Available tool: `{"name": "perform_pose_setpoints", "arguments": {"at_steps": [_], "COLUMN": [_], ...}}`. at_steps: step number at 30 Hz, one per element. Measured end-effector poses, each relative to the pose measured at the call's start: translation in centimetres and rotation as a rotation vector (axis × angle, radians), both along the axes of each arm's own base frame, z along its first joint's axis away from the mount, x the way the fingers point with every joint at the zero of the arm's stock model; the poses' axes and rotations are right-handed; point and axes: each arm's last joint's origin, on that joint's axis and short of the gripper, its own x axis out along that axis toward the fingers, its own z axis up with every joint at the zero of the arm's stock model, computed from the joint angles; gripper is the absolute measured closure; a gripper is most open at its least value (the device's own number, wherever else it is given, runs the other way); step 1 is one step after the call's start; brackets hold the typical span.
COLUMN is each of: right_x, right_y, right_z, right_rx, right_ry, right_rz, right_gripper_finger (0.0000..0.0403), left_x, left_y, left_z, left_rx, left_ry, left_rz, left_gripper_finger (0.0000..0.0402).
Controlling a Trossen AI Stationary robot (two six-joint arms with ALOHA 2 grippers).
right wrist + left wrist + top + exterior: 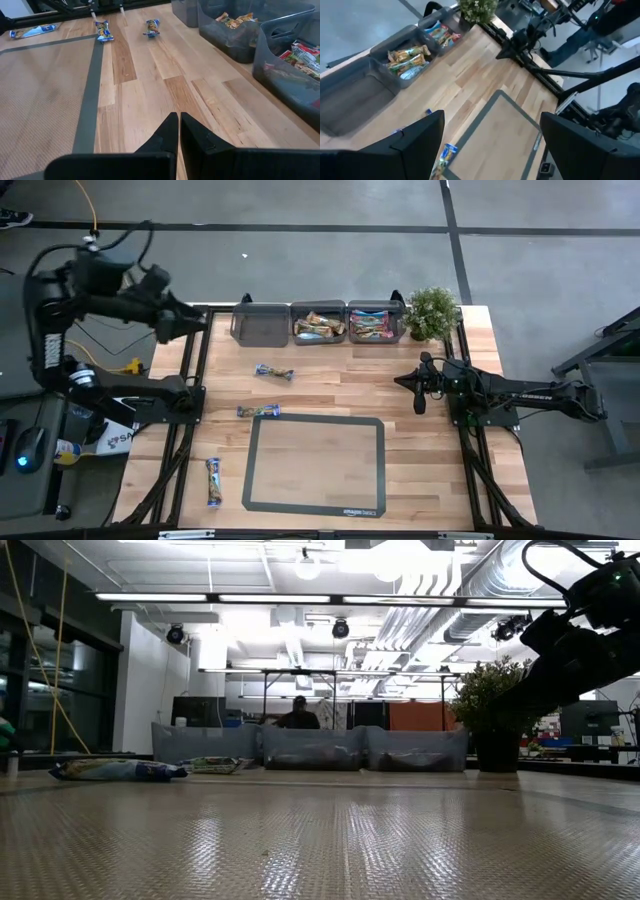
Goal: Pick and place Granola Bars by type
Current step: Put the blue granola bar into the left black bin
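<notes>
Three granola bars in blue and gold wrappers lie flat on the wooden table: one [274, 372] near the middle, one [258, 411] at the far left corner of the grey mat [314, 502], one [213, 481] near the front left. More bars fill the middle bin [319, 326] and the right bin [375, 323]. My left gripper [195, 323] hangs open high over the table's far left corner, its fingers [420, 145] wide apart with nothing between them. My right gripper [178, 132] rests shut and low at the table's right side [410, 383], pointing toward the loose bars [152, 27].
A third grey bin [260, 323], with nothing in it, stands left of the two filled ones along the far edge. A small green potted plant [432, 312] stands at the far right corner. A person sits at a desk [297, 716] in the room behind.
</notes>
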Motion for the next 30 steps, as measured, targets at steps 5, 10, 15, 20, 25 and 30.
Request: {"name": "perform_pose_setpoints", "arguments": {"at_steps": [5,10,15,20,25,30], "right_x": [0.0,0.0,0.0,0.0,0.0,0.0], "right_y": [0.0,0.0,0.0,0.0,0.0,0.0], "right_z": [0.0,0.0,0.0,0.0,0.0,0.0], "right_rx": [0.0,0.0,0.0,0.0,0.0,0.0], "right_ry": [0.0,0.0,0.0,0.0,0.0,0.0], "right_rz": [0.0,0.0,0.0,0.0,0.0,0.0], "right_gripper_finger": [0.0402,0.0402,0.0402,0.0402,0.0402,0.0402], "left_x": [-1.5,-0.3,1.4,2.0,2.8,4.3], "left_y": [-1.1,-0.6,0.3,0.3,-0.6,-2.1], "left_z": [-0.7,-3.0,-6.1,-9.5,-11.8,-12.6], "left_rx": [-0.03,-0.107,-0.181,-0.281,-0.334,-0.354], "left_ry": [-0.025,-0.03,-0.06,-0.046,-0.056,-0.105], "left_rz": [0.006,-0.066,-0.126,-0.171,-0.207,-0.289], "left_gripper_finger": [0.0076,0.0076,0.0076,0.0076,0.0076,0.0076]}}
